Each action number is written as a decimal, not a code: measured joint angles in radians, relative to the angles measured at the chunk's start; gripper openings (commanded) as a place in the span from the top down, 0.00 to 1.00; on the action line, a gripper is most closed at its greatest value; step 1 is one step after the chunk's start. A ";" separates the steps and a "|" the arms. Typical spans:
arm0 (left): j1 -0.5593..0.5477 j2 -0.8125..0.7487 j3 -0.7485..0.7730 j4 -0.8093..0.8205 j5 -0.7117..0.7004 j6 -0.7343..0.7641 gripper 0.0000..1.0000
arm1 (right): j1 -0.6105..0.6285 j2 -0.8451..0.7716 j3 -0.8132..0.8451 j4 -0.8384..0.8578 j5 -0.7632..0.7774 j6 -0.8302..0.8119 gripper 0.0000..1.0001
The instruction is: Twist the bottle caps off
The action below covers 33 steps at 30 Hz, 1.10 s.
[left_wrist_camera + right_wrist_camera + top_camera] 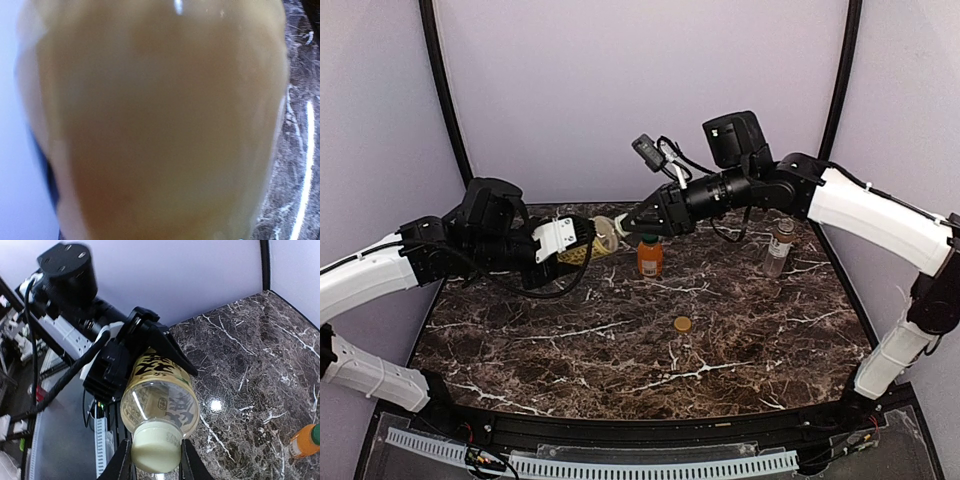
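1. The white cap (156,446) sits on the yellow bottle (160,395), which is held in the air above the far-left part of the worktop (620,350).
2. In the top view the bottle is tilted, its cap end higher. Its long axis runs from about 8 o'clock to 2 o'clock, with the cap at the 2 o'clock end.
3. The right hand (625,221) meets the cap from 2 o'clock, roughly in line with that axis. Its fingers (121,462) are closed on the cap, one pressed on each side.
4. The left hand (575,244) is clamped around the bottle's body at the 8 o'clock end, so it is the brace and the right hand is the one on the cap.
5. Judged from this, the coming move is a twist about the bottle's axis. A wrist roll off that line could pry the cap or slip on it.
6. Further out, the orange bottle (650,258) stands upright at 5 o'clock from the right hand, its green cap (649,239) on.
7. The clear bottle (777,248) stands at 3 o'clock.
8. A tan cap (682,324) lies loose at 6 o'clock.
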State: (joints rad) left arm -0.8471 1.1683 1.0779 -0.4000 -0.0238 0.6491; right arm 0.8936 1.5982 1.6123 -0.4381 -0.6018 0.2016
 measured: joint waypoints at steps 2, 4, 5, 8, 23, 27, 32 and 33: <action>0.001 -0.010 0.014 -0.081 0.091 -0.010 0.62 | 0.036 -0.017 -0.002 -0.053 0.016 -0.158 1.00; 0.000 -0.014 0.036 -0.166 0.195 -0.019 0.62 | 0.082 -0.047 -0.017 -0.093 0.045 -0.312 1.00; 0.000 -0.013 0.046 -0.198 0.238 -0.025 0.62 | 0.099 -0.060 -0.024 -0.103 0.058 -0.370 1.00; -0.001 -0.003 0.081 -0.281 0.351 -0.031 0.62 | 0.154 -0.102 -0.047 -0.123 0.111 -0.551 1.00; -0.004 0.036 0.097 -0.362 0.446 -0.010 0.63 | 0.258 -0.182 -0.167 -0.078 0.312 -0.943 0.40; -0.004 0.036 0.100 -0.325 0.462 -0.042 0.63 | 0.264 -0.183 -0.192 -0.023 0.333 -0.934 0.12; -0.004 0.036 0.100 -0.280 0.446 -0.066 0.63 | 0.268 -0.187 -0.204 0.038 0.340 -0.844 0.02; -0.004 0.035 0.100 -0.266 0.426 -0.069 0.63 | 0.260 -0.193 -0.206 0.051 0.333 -0.809 0.02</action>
State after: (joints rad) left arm -0.8513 1.2037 1.1778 -0.6659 0.4019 0.5800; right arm 1.1534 1.4052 1.4059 -0.3874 -0.2687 -0.6075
